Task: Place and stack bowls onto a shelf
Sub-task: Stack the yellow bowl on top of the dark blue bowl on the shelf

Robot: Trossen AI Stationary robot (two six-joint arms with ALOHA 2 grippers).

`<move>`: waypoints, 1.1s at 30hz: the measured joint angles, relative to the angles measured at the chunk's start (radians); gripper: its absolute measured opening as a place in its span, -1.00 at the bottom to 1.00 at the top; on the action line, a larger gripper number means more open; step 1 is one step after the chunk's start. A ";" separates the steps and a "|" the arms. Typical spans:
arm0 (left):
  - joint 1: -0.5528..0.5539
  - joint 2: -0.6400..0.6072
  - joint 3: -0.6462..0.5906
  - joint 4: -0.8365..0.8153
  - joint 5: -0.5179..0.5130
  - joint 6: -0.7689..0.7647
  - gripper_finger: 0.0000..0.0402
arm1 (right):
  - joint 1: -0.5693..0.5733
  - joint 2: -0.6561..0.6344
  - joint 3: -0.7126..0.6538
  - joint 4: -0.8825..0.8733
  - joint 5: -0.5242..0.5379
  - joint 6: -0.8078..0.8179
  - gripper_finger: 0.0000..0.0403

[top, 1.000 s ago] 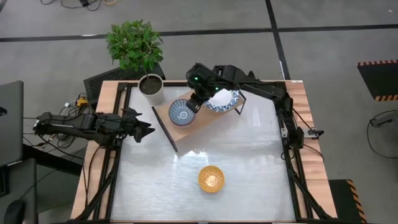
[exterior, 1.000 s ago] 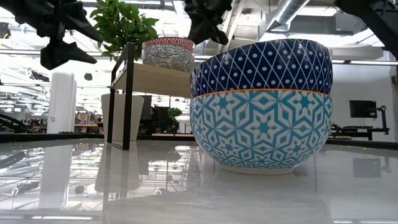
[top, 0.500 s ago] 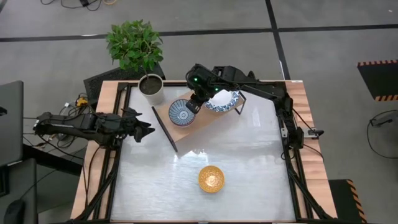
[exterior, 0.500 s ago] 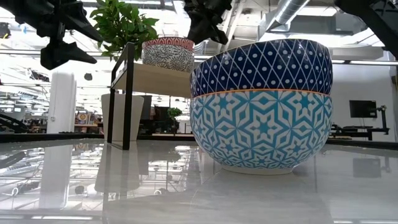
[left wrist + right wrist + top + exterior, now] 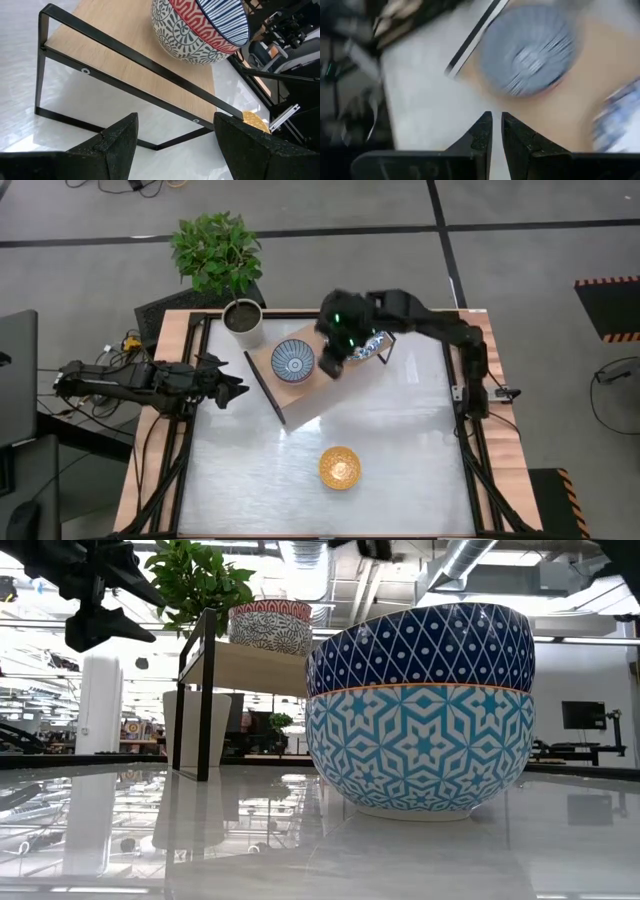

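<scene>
1. Shelf (image 5: pixel 318 385) is seen in the upper middle of the high view, with the small blue radial bowl (image 5: pixel 293 361) on its left part and a wide patterned bowl (image 5: pixel 368 346) at its right end.
2. The right end effector (image 5: pixel 335 366) is held between those two bowls, its fingers nearly closed on nothing.
3. The orange bowl (image 5: pixel 340 467) is left on the table (image 5: pixel 400 460), straight below the shelf in frame, roughly as near to either arm.
4. The left end effector (image 5: pixel 235 388) is parked at mid-left, fingers spread and empty.
</scene>
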 joint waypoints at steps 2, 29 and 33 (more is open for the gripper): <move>0.000 0.000 0.000 0.000 0.005 0.000 0.23 | 0.063 -0.005 0.000 -0.092 -0.004 0.006 -0.60; 0.000 0.000 0.000 -0.033 0.031 0.014 0.23 | 0.374 0.131 -0.460 -0.097 0.186 0.312 0.04; 0.000 0.000 0.000 -0.043 0.031 0.015 0.23 | 0.386 0.032 -0.612 0.065 0.134 0.350 0.04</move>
